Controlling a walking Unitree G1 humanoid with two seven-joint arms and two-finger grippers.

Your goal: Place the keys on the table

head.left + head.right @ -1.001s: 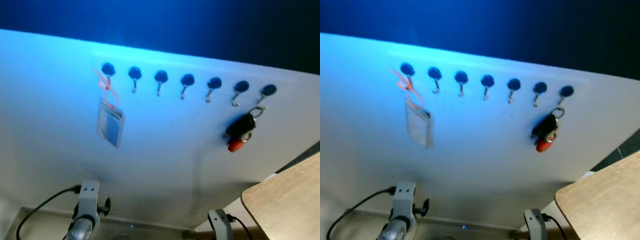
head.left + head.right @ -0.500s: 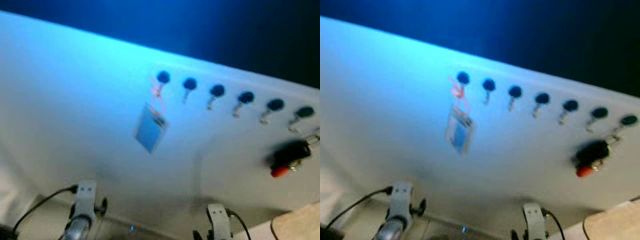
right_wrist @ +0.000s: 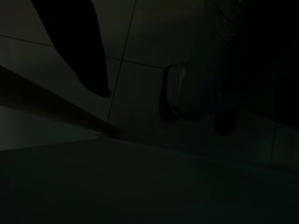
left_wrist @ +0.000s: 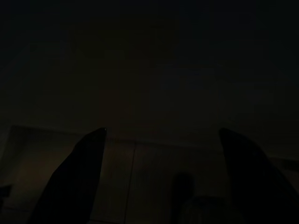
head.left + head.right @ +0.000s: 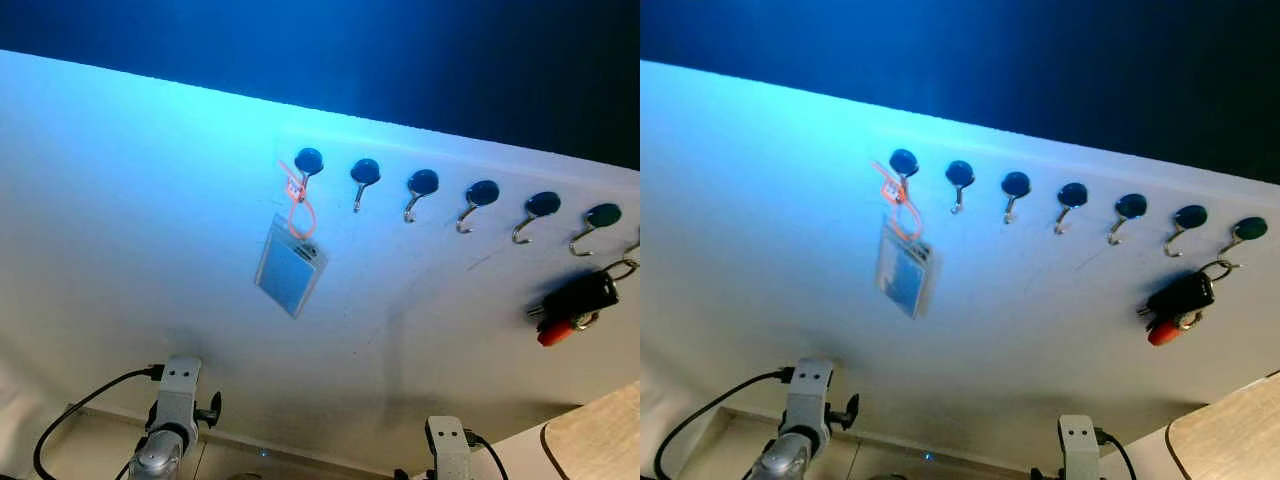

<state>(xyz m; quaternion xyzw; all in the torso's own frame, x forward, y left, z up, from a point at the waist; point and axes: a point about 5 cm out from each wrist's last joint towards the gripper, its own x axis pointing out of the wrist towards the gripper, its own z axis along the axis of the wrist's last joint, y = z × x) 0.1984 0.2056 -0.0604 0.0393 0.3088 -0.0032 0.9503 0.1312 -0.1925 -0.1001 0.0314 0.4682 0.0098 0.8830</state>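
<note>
The keys (image 5: 572, 305), a black fob with a red piece, hang from a hook at the right end of a row of dark-knobbed hooks (image 5: 422, 190) on a white wall. The light wooden table (image 5: 598, 446) shows one corner at the lower right. Both silver arms hang low, the left arm (image 5: 170, 425) and the right arm (image 5: 447, 452), far below the keys. In the dark left wrist view my left gripper (image 4: 162, 130) is open with nothing between its fingers. In the right wrist view my right gripper (image 3: 163, 112) is open over a tiled floor.
A blue badge card (image 5: 290, 268) on an orange loop hangs from the leftmost hook. The hooks between it and the keys are bare. The background above the wall is dark blue. Black cables (image 5: 80, 420) trail from both arms.
The camera has swung left, so the hooks and keys now lie further right in the picture. The blur of half a second ago has gone. Nothing on the wall has moved.
</note>
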